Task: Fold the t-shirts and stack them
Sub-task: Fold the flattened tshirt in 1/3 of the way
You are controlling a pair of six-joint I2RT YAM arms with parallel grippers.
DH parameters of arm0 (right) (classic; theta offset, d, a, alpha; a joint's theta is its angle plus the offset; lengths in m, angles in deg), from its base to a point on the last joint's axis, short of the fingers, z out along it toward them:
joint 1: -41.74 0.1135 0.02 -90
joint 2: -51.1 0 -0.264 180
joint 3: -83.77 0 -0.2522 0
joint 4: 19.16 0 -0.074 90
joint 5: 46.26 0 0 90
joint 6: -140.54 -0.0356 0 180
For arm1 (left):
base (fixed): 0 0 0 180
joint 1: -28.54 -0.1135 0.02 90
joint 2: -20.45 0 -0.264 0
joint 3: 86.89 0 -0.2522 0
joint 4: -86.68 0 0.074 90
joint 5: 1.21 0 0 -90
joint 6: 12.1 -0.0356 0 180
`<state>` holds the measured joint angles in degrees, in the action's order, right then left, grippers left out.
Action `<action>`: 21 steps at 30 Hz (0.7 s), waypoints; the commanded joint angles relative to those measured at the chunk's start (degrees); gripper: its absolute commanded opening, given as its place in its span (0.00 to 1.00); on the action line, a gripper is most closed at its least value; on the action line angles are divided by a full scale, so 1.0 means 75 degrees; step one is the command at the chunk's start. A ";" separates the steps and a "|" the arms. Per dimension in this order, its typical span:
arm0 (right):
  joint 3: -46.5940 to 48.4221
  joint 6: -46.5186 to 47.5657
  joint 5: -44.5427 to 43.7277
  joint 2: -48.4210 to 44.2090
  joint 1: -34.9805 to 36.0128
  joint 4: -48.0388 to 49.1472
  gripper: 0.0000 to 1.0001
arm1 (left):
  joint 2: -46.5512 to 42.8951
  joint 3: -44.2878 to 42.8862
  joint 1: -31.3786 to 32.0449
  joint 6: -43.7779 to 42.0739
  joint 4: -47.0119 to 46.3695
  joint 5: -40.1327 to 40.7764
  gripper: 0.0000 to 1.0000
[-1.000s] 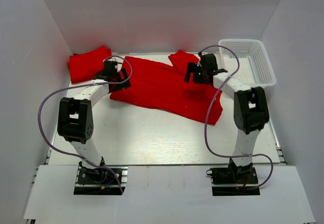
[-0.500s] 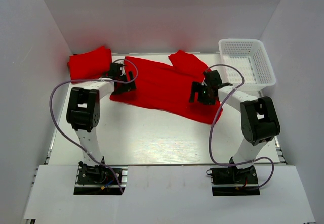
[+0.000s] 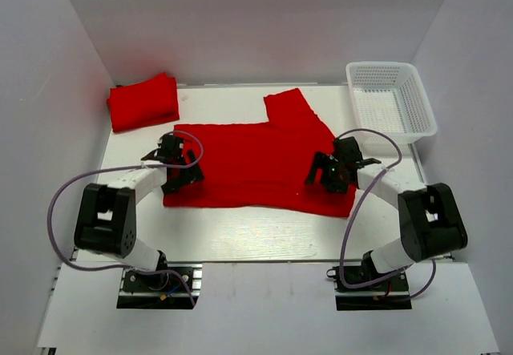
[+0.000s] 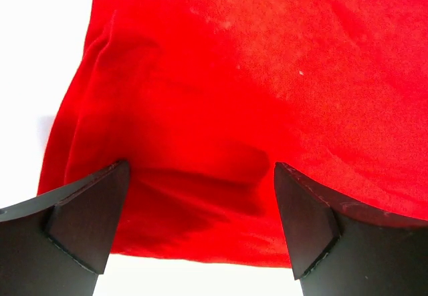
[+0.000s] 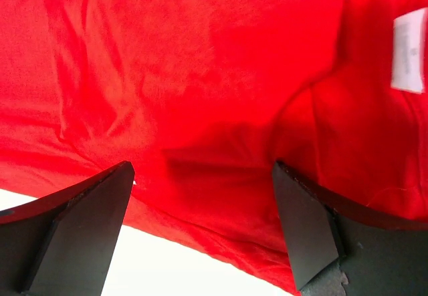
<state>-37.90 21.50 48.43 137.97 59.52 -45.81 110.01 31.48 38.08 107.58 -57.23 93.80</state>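
A large red t-shirt [image 3: 256,163] lies spread on the white table, one sleeve [image 3: 292,106] pointing to the back. My left gripper [image 3: 178,169] is open just above its left near corner; in the left wrist view [image 4: 200,176] the jaws stand wide apart over the cloth's [image 4: 254,75] hem. My right gripper [image 3: 327,171] is open above the shirt's right near part; in the right wrist view [image 5: 204,172] the jaws straddle wrinkled cloth [image 5: 200,75] near its edge, with a white label [image 5: 408,52] showing. A second red t-shirt [image 3: 143,102] lies folded at the back left.
A white mesh basket [image 3: 393,106] stands at the back right. White walls close in the table on the left, back and right. Bare table [image 3: 256,231] shows between the shirt's near edge and the arm bases.
Both grippers moved from the back of the table toward the near side. The big shirt came with them and now lies nearer and squarer, away from the folded shirt.
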 commanded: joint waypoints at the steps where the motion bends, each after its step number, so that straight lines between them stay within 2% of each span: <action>1: -0.0902 -0.0475 -0.0006 -0.0517 -0.0003 -0.1481 0.90 | -0.0689 0.0827 -0.0030 0.0684 0.1944 0.0082 1.00; 5: -0.1268 -0.0476 -0.0131 -0.1279 0.0008 -0.2239 0.90 | -0.1896 0.1519 -0.0030 0.0860 0.2494 -0.0562 1.00; 8: -0.1035 0.0015 -0.0168 -0.1749 0.0008 -0.2500 0.90 | -0.2857 0.1439 -0.0030 0.0954 0.3186 -0.0645 1.00; 9: -0.0801 0.0596 -0.0040 -0.1797 0.0008 -0.2512 0.90 | -0.3033 0.1322 -0.0030 0.0954 0.3187 -0.0645 1.00; 10: -0.0405 0.0718 0.0065 -0.1763 -0.0015 -0.2501 0.90 | -0.3255 0.0915 -0.0030 0.0954 0.3257 -0.0483 1.00; 13: 0.0546 0.1410 0.0464 -0.1400 0.0043 -0.2326 0.90 | -0.3142 0.0082 -0.0030 0.0744 0.2931 -0.0085 1.00; 14: 0.1221 0.1515 0.0488 -0.1318 0.0032 -0.2232 0.90 | -0.2850 -0.0455 -0.0030 0.0743 0.2837 0.0080 1.00; 16: 0.1636 0.1680 0.0326 -0.0908 0.0008 -0.1682 0.90 | -0.2440 -0.0938 -0.0217 0.0673 0.2730 0.0570 1.00; 18: 0.2457 0.1983 0.0057 -0.0324 -0.0004 -0.1087 0.90 | -0.1716 -0.1606 -0.0217 0.0673 0.2519 0.1109 1.00; 21: 0.4198 0.2265 -0.0096 0.0916 -0.0004 -0.1024 0.90 | -0.0823 -0.2579 -0.0217 0.0673 0.2343 0.1965 1.00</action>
<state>-15.62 33.61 49.58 138.45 59.74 -57.85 99.17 16.50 36.77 113.08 -38.08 99.90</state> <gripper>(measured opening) 0.904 0.995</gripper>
